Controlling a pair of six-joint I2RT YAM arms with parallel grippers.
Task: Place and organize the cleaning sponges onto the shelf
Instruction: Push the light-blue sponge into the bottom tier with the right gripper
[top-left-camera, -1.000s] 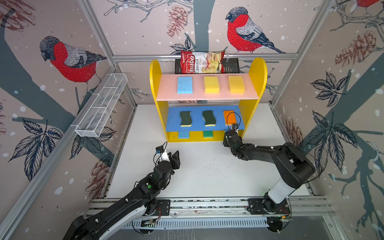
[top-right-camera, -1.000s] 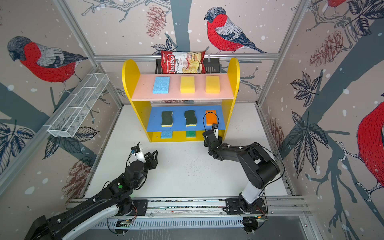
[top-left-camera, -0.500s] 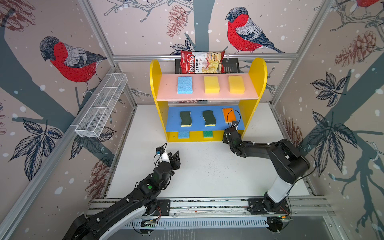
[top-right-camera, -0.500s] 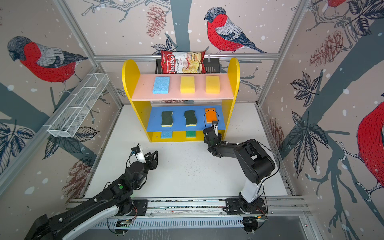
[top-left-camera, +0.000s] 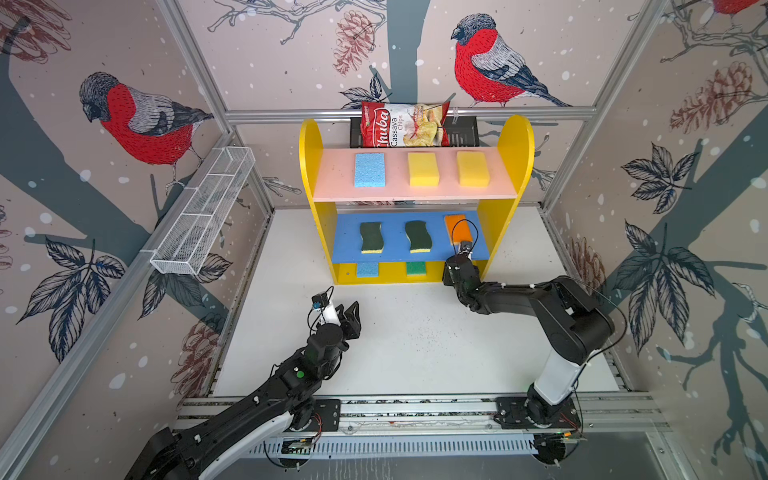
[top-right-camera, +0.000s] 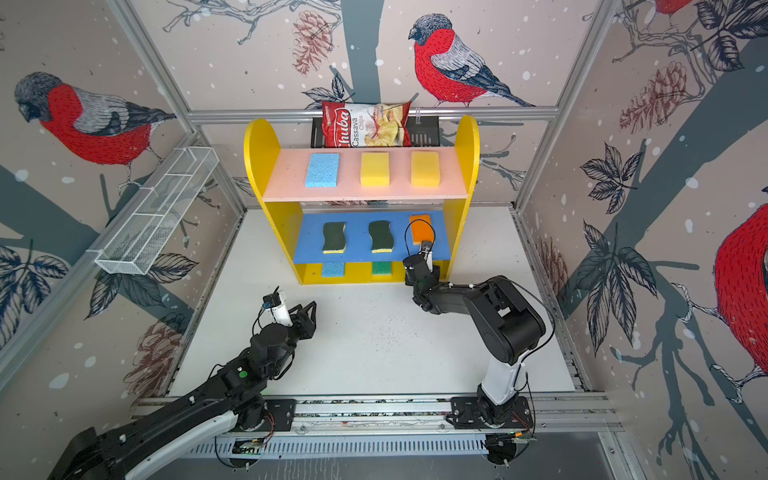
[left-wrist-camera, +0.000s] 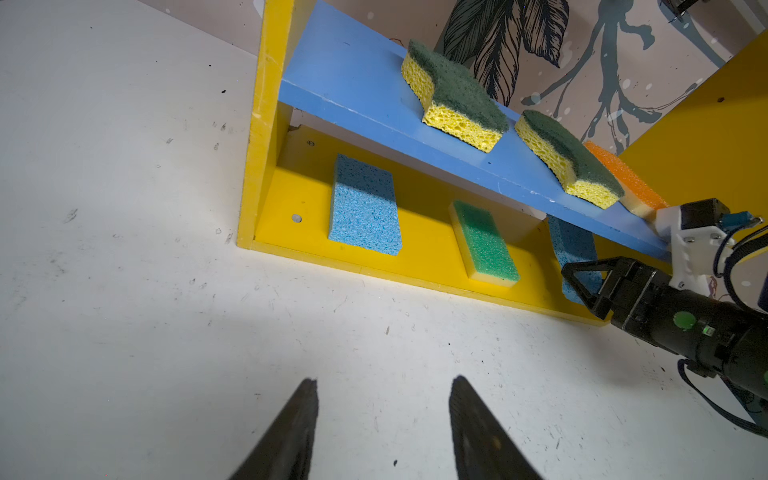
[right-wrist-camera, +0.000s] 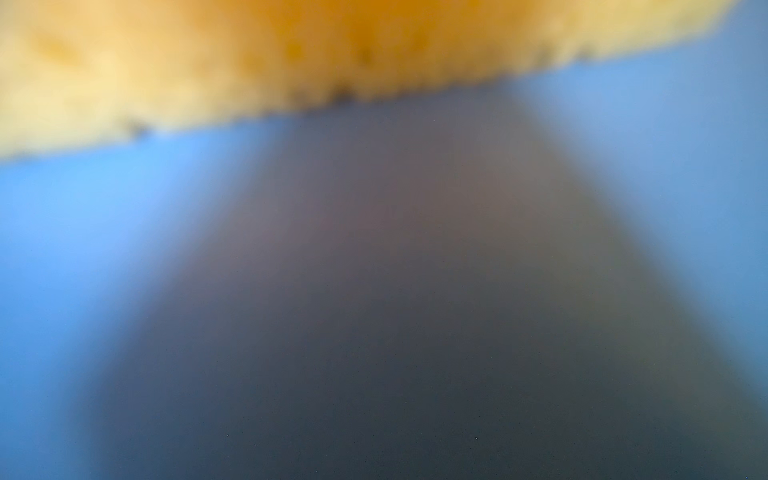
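The yellow shelf (top-left-camera: 515, 141) carries a light blue sponge (top-left-camera: 369, 169) and two yellow ones (top-left-camera: 423, 168) on its pink top board. Two dark-green wavy sponges (top-left-camera: 371, 237) and an orange one (top-left-camera: 457, 228) lie on the blue board. A light blue sponge (left-wrist-camera: 361, 203) and a green one (left-wrist-camera: 484, 241) rest on the base. My right gripper (left-wrist-camera: 575, 272) reaches under the blue board at the base's right end, part open at another light blue sponge (left-wrist-camera: 571, 245). My left gripper (left-wrist-camera: 384, 380) hovers open and empty over the white table, well in front of the shelf.
A red-and-white chips bag (top-left-camera: 405, 124) sits in a black rack (top-left-camera: 461, 133) behind the shelf. A white wire basket (top-left-camera: 203, 216) hangs on the left wall. The aluminium rail (top-left-camera: 415, 409) with both arm bases runs along the table's front.
My right wrist has shifted slightly deeper in at the shelf's base and its elbow has folded closer. The left arm has not moved.
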